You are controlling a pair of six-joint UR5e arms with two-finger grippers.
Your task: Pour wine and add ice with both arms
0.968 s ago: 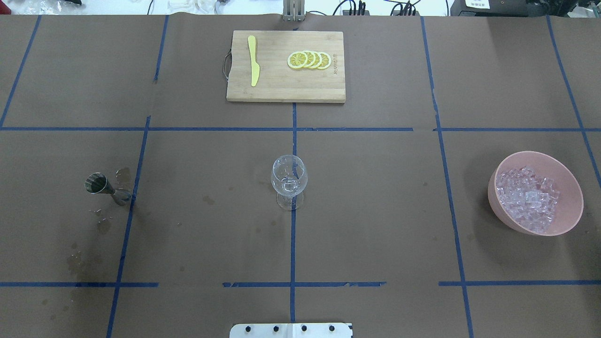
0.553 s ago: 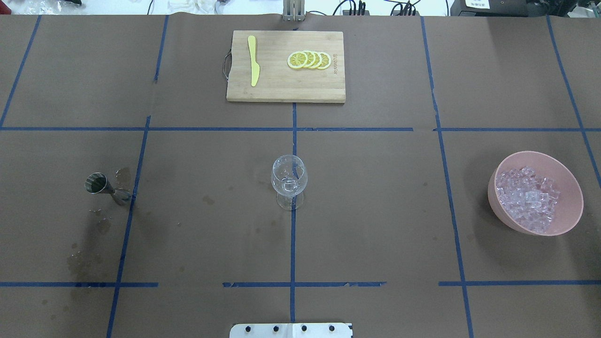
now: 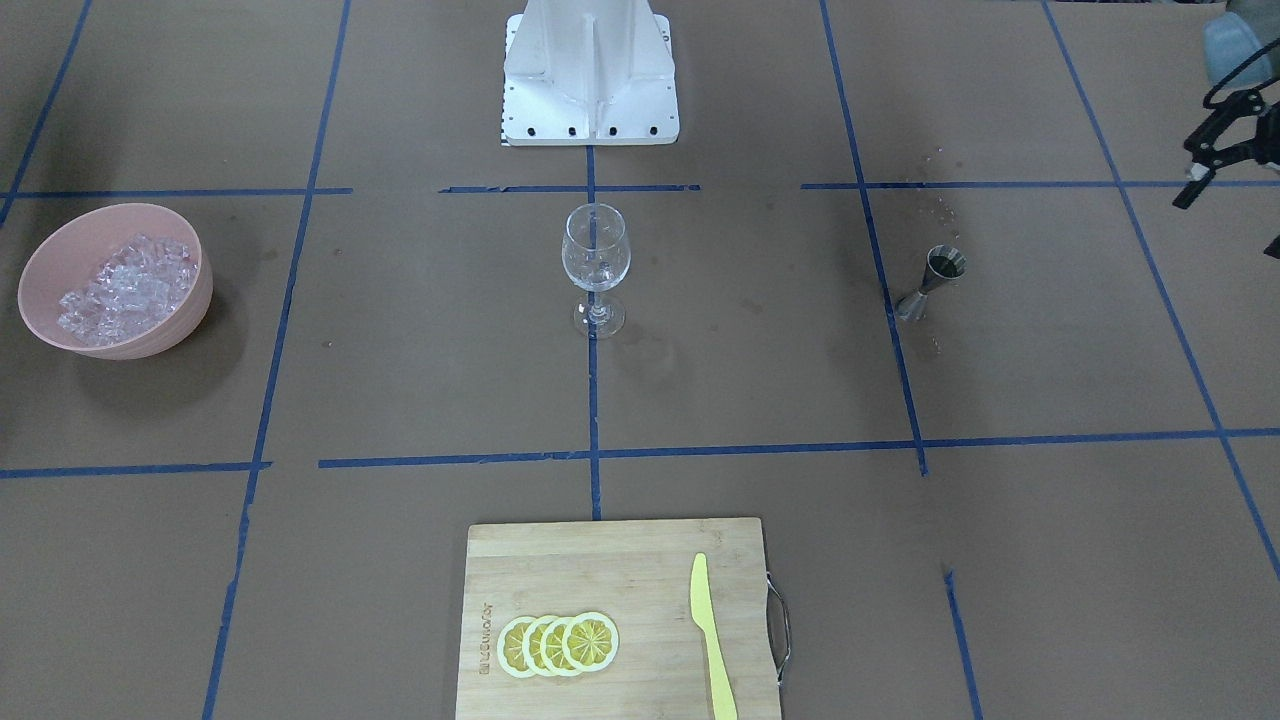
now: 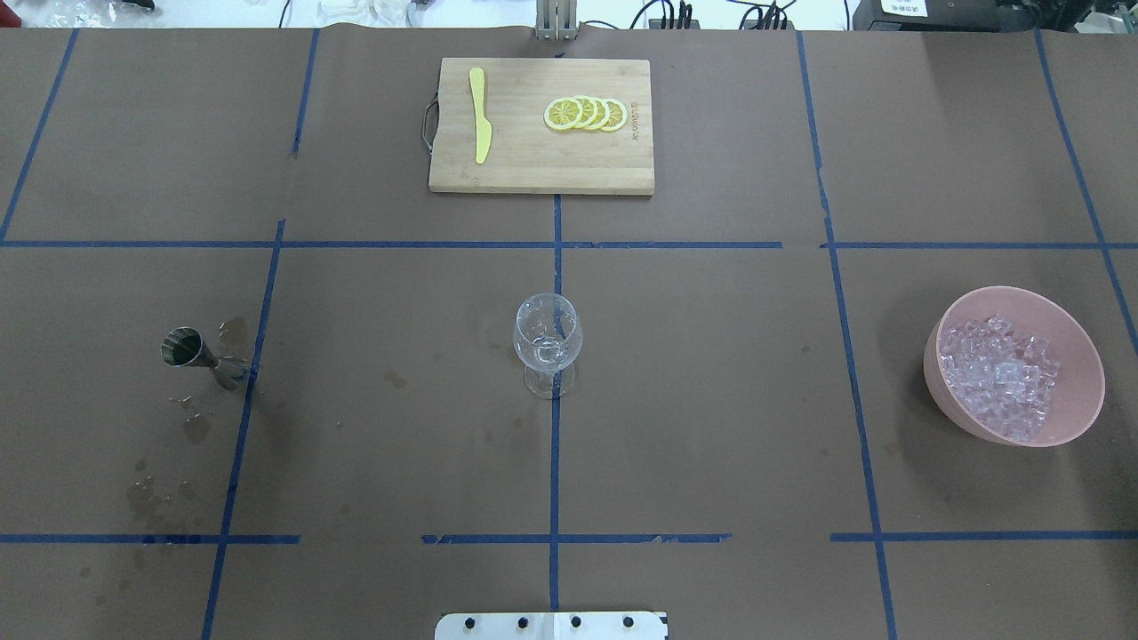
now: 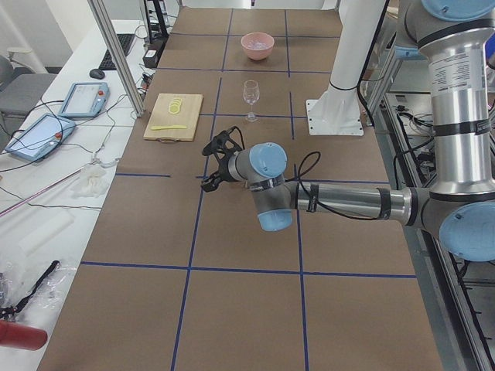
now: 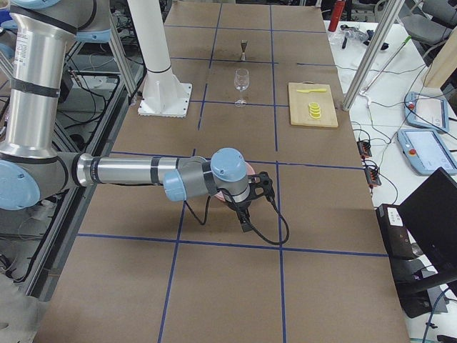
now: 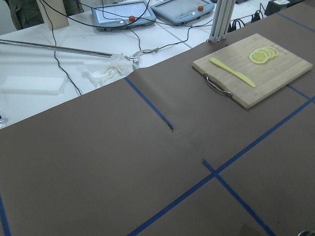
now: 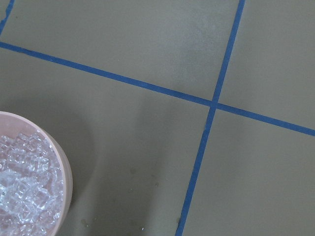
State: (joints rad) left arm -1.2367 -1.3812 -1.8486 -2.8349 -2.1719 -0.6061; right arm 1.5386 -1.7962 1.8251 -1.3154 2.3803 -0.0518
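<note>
A small steel jigger stands on the table's left part. An empty clear stemmed glass stands at the middle. The ice fills a pink bowl on the right. Neither gripper shows in the overhead view. My left gripper hovers near the jigger's area; only its edge shows in the front view, but it is open. My right gripper hangs by the bowl; it is open. The right wrist view shows the ice.
A wooden cutting board with a yellow knife and lemon slices lies at the far middle. Wet stains mark the paper near the jigger. The white pedestal stands at the robot's side.
</note>
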